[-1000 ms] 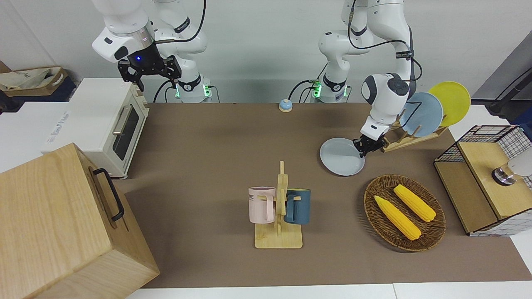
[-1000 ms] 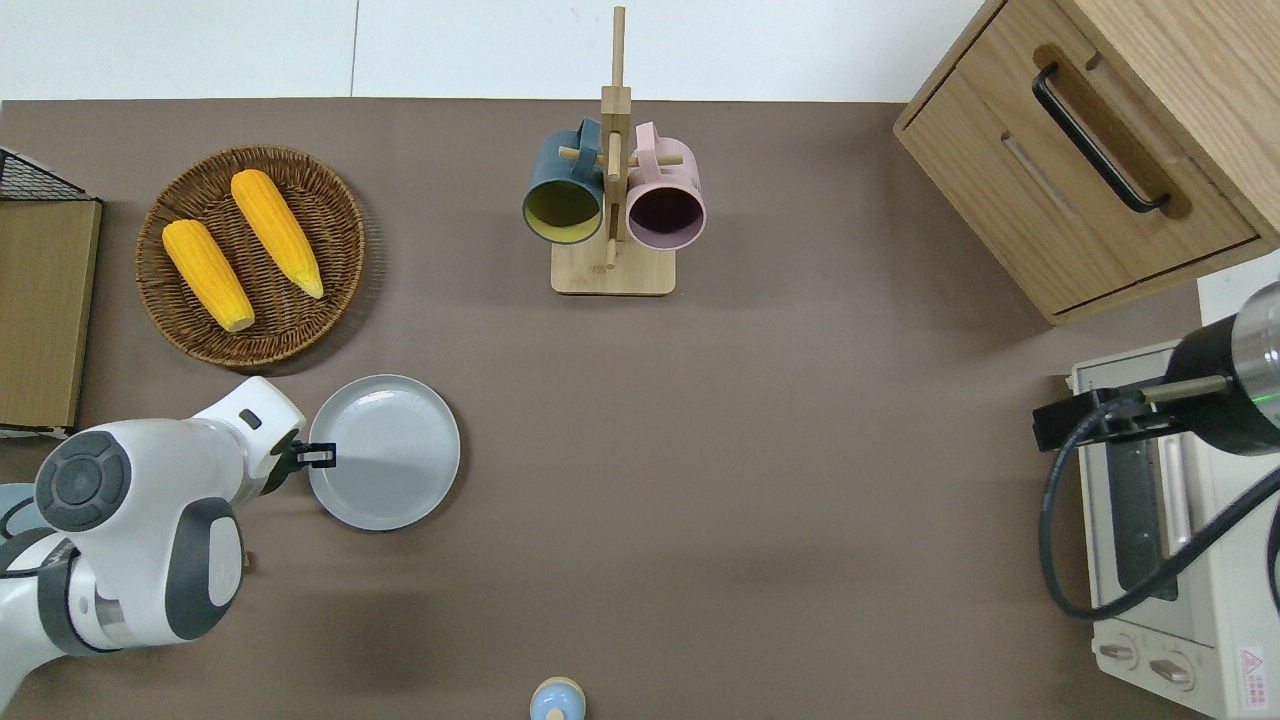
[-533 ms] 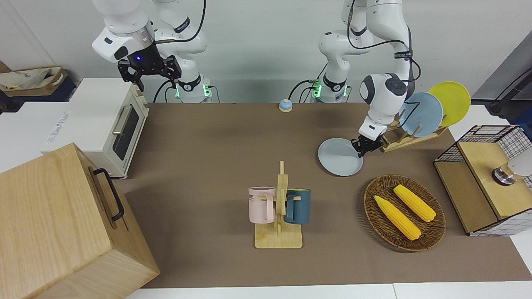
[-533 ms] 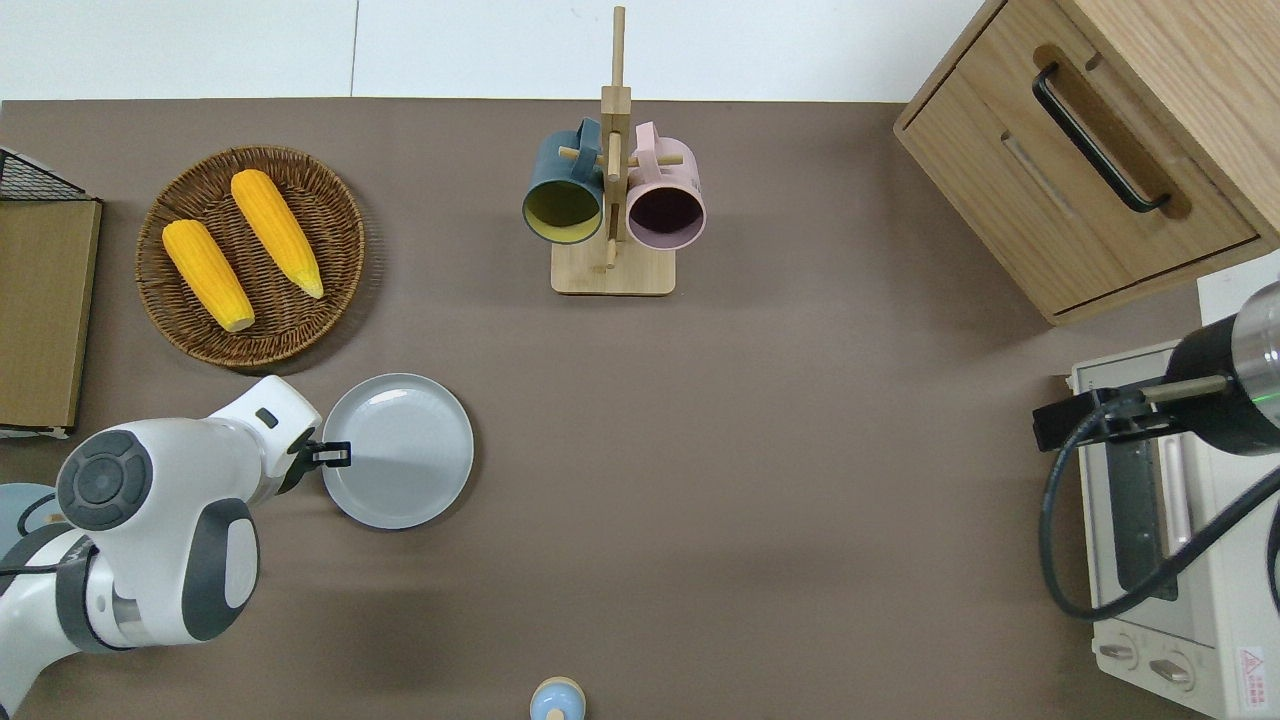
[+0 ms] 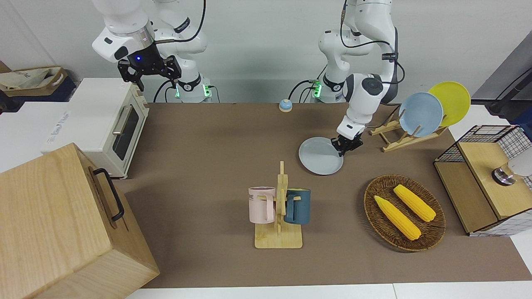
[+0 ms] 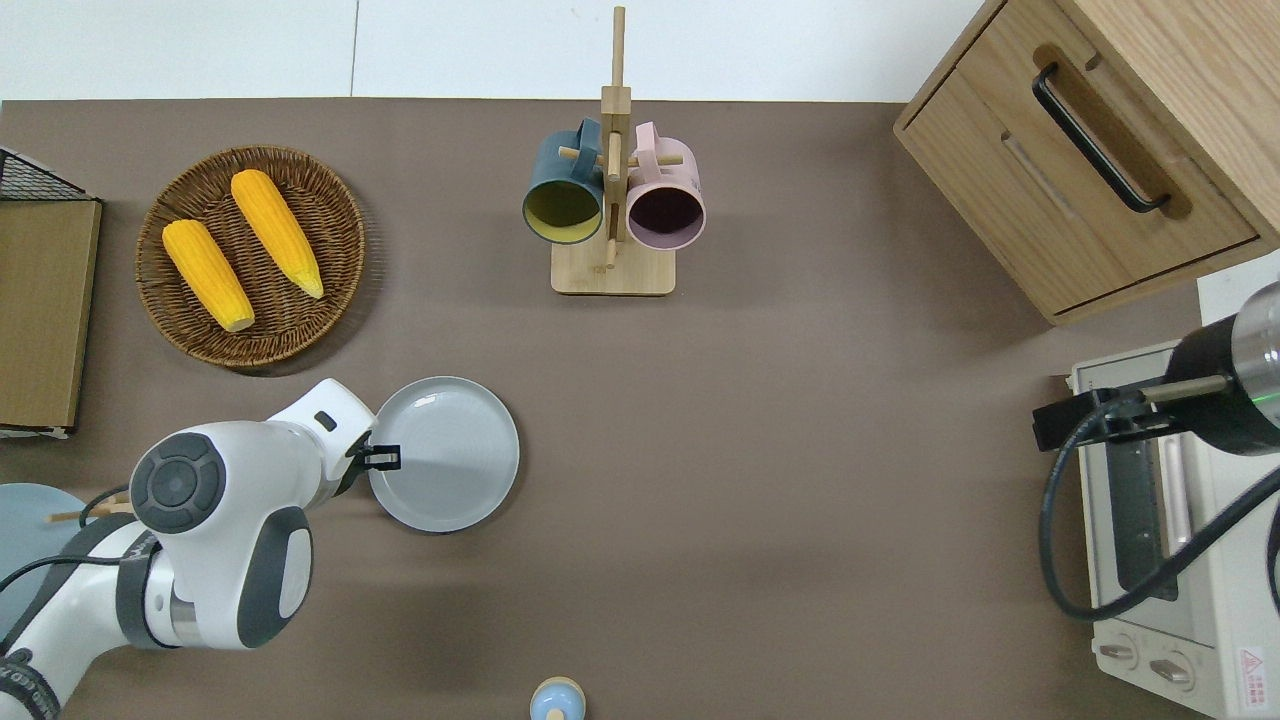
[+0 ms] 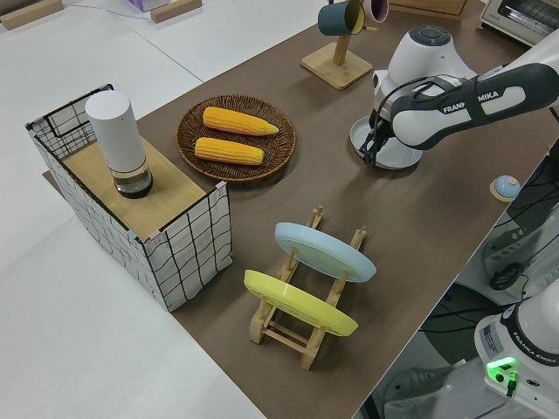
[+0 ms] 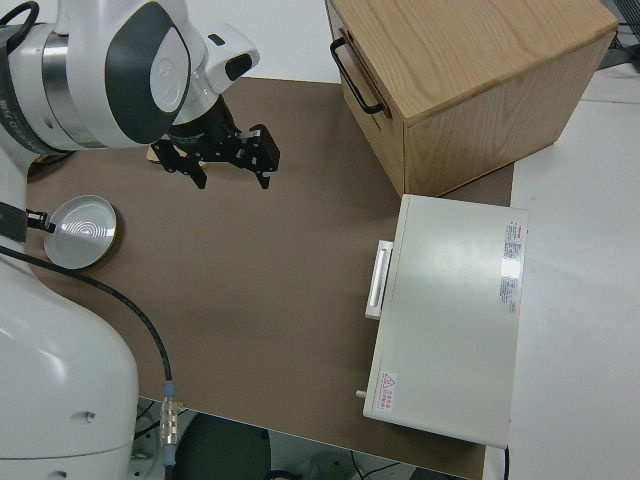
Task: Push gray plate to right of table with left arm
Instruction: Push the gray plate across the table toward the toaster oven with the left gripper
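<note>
Nearest the robots, at the table (image 6: 750,450) edge approx. midway btwn the two arm bases, a small blue bell (image 6: 557,699) is sitting. Toward the left arm's end, a wooden plate rack (image 5: 409,139) is standing w/ a sky-blue plate (image 5: 420,114) and a yellow plate (image 5: 453,101) leaning in it on edge.

Farther out, the gray plate (image 6: 450,455) is lying flat on the table, apart from the rack and more toward the table middle. It is nearer to the robots than the wicker basket (image 6: 340,215) and the mug stand (image 6: 612,270). The left arm (image 6: 220,530) is being held low, w/ the left claw (image 6: 385,458) touching the plate rim on the side facing the left arm's end. That claw is together. The plate is not being lifted; it is resting on the brown cover.

Farther still, two corn cobs (image 6: 275,230) are lying side by side in the basket. Beside the basket, at the table end, a wire crate (image 5: 486,174) w/ a wooden top is carrying a white cylinder (image 7: 116,140).

At the farthest row, approx. mid-table, a dark blue mug (image 6: 560,200) and a pink mug (image 6: 665,205) are hanging on the stand's pegs.

At the right arm's end, a white toaster oven (image 6: 1150,560) is sitting nearer the robots and a wooden cabinet (image 6: 1080,170) w/ a black handle farther out. The right arm is parked, w/ the right claw (image 8: 228,172) being held apart, nothing in it.
</note>
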Tool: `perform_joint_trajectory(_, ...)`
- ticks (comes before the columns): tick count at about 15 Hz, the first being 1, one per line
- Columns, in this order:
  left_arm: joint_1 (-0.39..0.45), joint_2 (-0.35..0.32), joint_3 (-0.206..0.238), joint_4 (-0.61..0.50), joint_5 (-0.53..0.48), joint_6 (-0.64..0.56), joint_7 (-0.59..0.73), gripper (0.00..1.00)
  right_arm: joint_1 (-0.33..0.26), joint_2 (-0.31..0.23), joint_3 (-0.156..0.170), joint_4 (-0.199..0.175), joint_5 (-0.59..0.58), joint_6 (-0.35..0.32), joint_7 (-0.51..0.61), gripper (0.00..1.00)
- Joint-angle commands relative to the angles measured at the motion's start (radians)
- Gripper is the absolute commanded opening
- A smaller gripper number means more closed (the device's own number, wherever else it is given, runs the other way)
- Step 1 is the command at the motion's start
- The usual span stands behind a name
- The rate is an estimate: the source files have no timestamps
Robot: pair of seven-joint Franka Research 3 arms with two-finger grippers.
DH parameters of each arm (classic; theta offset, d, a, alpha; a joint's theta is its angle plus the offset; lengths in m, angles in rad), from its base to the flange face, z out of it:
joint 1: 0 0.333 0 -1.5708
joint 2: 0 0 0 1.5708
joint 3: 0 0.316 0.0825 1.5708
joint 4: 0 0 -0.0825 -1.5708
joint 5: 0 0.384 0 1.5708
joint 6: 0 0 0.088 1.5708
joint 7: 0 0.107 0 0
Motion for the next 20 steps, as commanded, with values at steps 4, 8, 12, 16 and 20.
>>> perform_joint_trajectory(4,-0.135,-0.002,0.008,-0.027,-0.024,0.017,-0.143,0.0,-0.02,-0.002,0.016,0.009,0.004,-0.016,0.012,0.983)
perform_joint_trajectory(8,-0.215,0.025,0.008,-0.022,-0.026,0.045,-0.247,0.0,-0.02,-0.002,0.016,0.009,0.004,-0.016,0.012,0.983)
perform_joint_trajectory(12,-0.31,0.044,0.008,0.007,-0.026,0.047,-0.374,0.0,-0.019,-0.002,0.016,0.009,0.004,-0.016,0.013,0.983)
perform_joint_trajectory(16,-0.394,0.09,0.008,0.063,-0.026,0.047,-0.492,0.0,-0.019,-0.002,0.016,0.009,0.004,-0.016,0.012,0.983)
perform_joint_trajectory(20,-0.465,0.159,0.008,0.143,-0.026,0.047,-0.595,0.0,-0.019,-0.002,0.016,0.009,0.004,-0.016,0.013,0.983)
